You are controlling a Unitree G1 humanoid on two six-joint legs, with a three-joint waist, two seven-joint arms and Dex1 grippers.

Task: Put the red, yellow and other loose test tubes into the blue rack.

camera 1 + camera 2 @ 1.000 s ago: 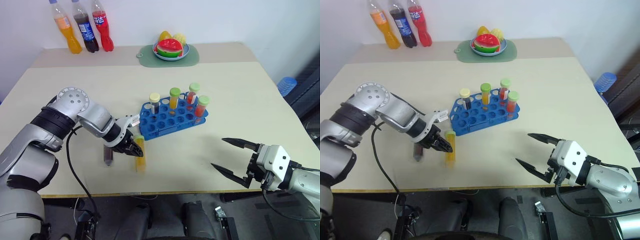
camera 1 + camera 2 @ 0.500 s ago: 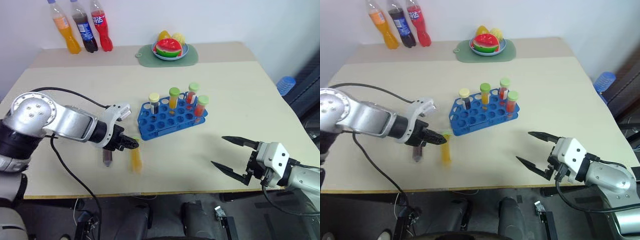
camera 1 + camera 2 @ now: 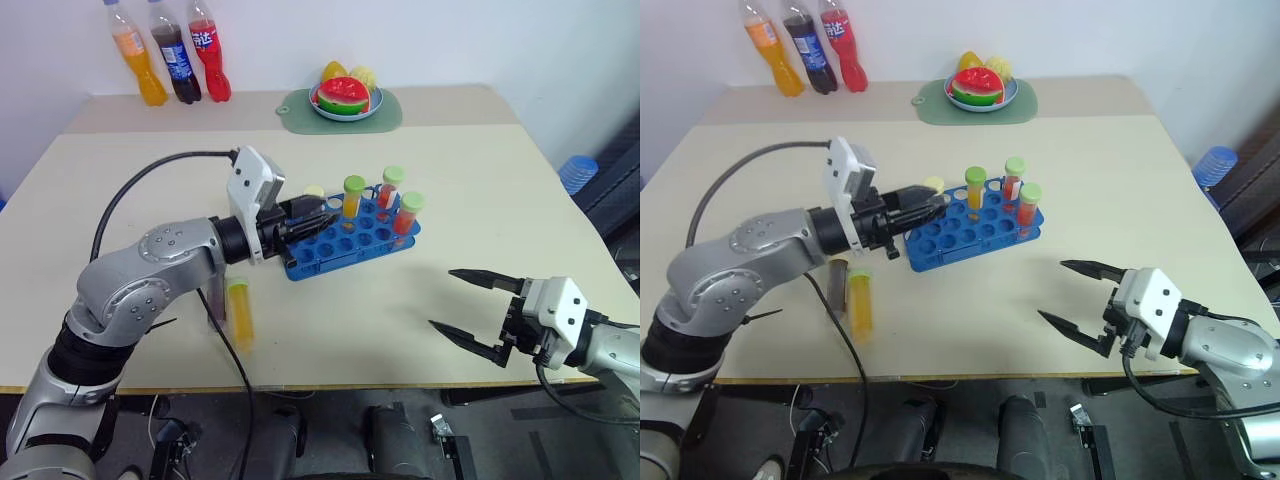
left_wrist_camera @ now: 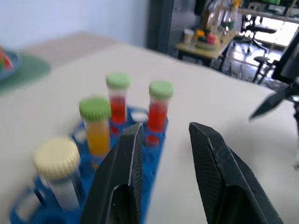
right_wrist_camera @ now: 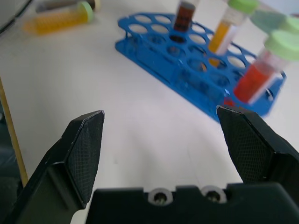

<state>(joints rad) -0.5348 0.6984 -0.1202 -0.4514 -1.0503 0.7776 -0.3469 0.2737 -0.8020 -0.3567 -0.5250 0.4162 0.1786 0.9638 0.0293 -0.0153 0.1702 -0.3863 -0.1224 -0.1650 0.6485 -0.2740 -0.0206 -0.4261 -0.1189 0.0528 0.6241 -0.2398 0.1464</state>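
Left eye view: left end effector narrow and empty over blue rack; right end effector wide.

The rack is bright blue, pierced with rows of round holes. Just beyond the left gripper's black, finely cross-hatched fingers stand four tubes: a cream-capped tube with clear walls, a green-capped tube of orange-yellow liquid, and two green-capped tubes of red liquid. Beyond the right gripper's black textured fingers, past the rack, a yellow tube with a pale green cap lies on the pale beige table, a dark brown tube beside it. The left arm's wrist housing is white, its casing silver-grey. At the table's far edge stand orange, dark cola and red bottles, and a green mat bears red and yellow fruit.
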